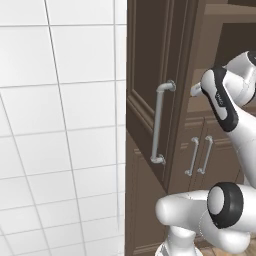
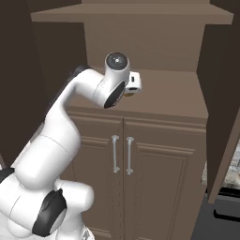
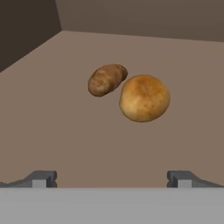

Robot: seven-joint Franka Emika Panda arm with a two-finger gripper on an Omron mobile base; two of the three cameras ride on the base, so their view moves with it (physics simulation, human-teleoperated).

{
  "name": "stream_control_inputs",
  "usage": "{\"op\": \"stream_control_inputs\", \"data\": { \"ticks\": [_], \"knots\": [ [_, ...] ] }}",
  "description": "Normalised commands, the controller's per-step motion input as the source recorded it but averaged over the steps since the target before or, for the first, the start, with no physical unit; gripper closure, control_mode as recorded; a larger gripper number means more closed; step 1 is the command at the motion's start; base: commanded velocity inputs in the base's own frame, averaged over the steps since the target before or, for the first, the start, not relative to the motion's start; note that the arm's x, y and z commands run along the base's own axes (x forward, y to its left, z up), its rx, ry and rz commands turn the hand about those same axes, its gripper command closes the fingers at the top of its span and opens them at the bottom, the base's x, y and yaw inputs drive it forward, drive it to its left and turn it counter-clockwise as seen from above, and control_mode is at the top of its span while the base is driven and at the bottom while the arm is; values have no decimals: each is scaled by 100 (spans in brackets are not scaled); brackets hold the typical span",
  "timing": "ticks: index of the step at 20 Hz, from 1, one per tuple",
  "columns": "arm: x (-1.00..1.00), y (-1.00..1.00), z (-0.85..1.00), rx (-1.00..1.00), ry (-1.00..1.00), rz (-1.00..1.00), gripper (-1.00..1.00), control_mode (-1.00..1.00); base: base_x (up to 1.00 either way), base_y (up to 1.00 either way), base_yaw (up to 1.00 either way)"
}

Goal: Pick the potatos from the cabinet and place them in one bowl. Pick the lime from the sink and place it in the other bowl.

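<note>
White wall tiles (image 1: 60, 125) sit to your left of the tall cabinet (image 1: 145, 60), whose door (image 1: 150, 100) stands swung out with its bar handle (image 1: 158, 122) facing you. You see the arm reach onto the brown shelf (image 2: 173, 93) above two low doors (image 2: 122, 154). Your gripper (image 3: 112, 177) is spread wide — holding nothing. Two potatoes (image 3: 131, 89) lie on the shelf ahead of the fingertips (image 3: 43, 178), touching or nearly so — a small oval one and a larger round one.
</note>
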Motion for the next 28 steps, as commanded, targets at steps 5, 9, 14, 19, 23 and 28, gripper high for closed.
{"op": "stream_control_inputs", "data": {
  "ticks": [5,9,14,19,23,28],
  "knots": [
    [11,0,0,0,0,0,-100,-100,0,0,0],
    [9,0,-1,0,0,0,-100,-100,0,0,0],
    [9,0,-6,0,0,0,-100,-100,0,0,0],
    [14,0,-9,0,0,0,-100,-100,0,0,0],
    [18,0,-11,0,0,0,-100,-100,0,0,0],
    [13,0,-2,0,0,0,-100,-100,0,0,0]
  ]
}}
